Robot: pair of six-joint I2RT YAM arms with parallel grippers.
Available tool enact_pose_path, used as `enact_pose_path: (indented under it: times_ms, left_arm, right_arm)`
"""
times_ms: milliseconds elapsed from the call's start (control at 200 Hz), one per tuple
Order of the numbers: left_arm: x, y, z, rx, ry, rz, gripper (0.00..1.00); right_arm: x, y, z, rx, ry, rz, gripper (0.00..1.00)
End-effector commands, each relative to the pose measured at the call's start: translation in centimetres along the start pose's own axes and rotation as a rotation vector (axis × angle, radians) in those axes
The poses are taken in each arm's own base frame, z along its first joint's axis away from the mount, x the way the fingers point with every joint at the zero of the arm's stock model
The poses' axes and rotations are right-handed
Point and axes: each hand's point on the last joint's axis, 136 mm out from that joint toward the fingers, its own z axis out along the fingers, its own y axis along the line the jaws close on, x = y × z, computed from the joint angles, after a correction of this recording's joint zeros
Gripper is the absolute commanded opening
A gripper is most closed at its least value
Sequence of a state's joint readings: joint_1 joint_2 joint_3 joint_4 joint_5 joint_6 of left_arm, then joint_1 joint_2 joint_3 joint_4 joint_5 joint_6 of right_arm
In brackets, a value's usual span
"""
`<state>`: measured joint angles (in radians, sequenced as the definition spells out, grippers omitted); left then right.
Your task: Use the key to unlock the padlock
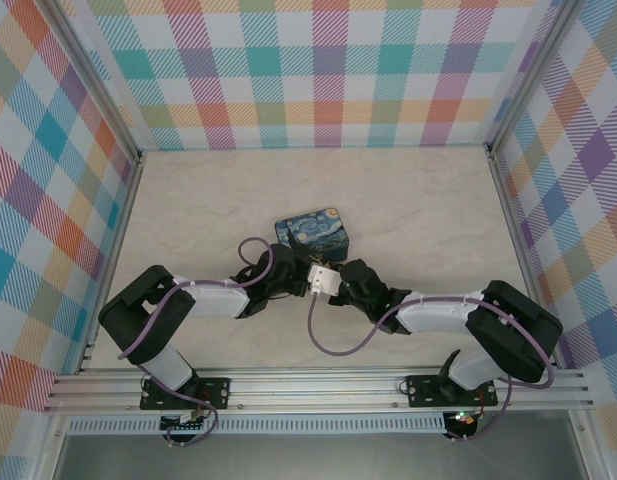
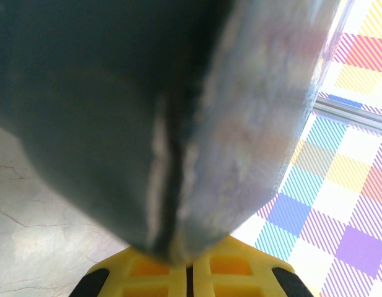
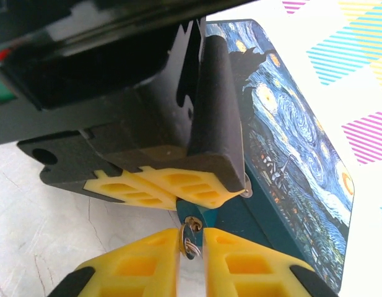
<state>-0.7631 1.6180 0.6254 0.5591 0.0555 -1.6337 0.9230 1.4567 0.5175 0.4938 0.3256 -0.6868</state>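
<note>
Right wrist cam: the padlock [image 3: 200, 216] is just a blue-green sliver peeking out btwn the yellow pads of the left gripper [image 3: 181, 203], which are pressed together on it. Most of its body is hidden and the shackle can't be made out. From below, the key [image 3: 190, 235] meets it, between the still-closing fingers of the right gripper [image 3: 191, 246] w/ only a slit left. Just beside lies the painted box [image 3: 290, 154], on the pale table [image 3: 54, 235]. Left wrist cam: a dark blur close to the lens, yellow fingertips [image 2: 147, 275] nearly touching. Top cam: both arms meet just in front of the box — lock and key too small to tell.
</note>
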Motion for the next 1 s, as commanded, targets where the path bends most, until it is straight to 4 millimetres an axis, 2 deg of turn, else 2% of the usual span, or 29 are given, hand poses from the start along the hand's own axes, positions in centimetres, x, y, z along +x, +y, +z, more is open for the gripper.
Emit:
enact_pose_path:
  times_ms: [0,195,335,520,705,995]
  left_arm:
    - [0.4,-2.3,-0.2,0.078,0.027,-0.015,0.0]
    - [0.5,-2.3,-0.2,0.079,0.027,-0.019,0.0]
    - [0.4,-2.1,-0.2,0.077,0.025,-0.022,0.0]
    - [0.4,-2.3,-0.2,0.082,0.026,-0.025,0.0]
    - [0.4,-2.1,-0.2,0.084,0.023,-0.027,0.0]
    - [0.3,-1.9,-0.3,0.078,0.018,-0.028,0.0]
  right_arm:
    - [-1.7,-0.8,0.4,0.024,-0.048,0.041,0.15]
    - [-1.2,-1.3,0.6,0.056,-0.025,0.075,0.04]
    - [-1.0,-1.9,0.5,0.086,-0.01,0.154,0.0]
    - [-1.0,-1.7,0.2,0.058,0.003,0.33,0.0]
    - [-1.1,-0.6,0.2,-0.002,-0.012,0.509,0.0]
    - [-0.6,0.3,0.2,-0.05,-0.011,0.582,0.0]
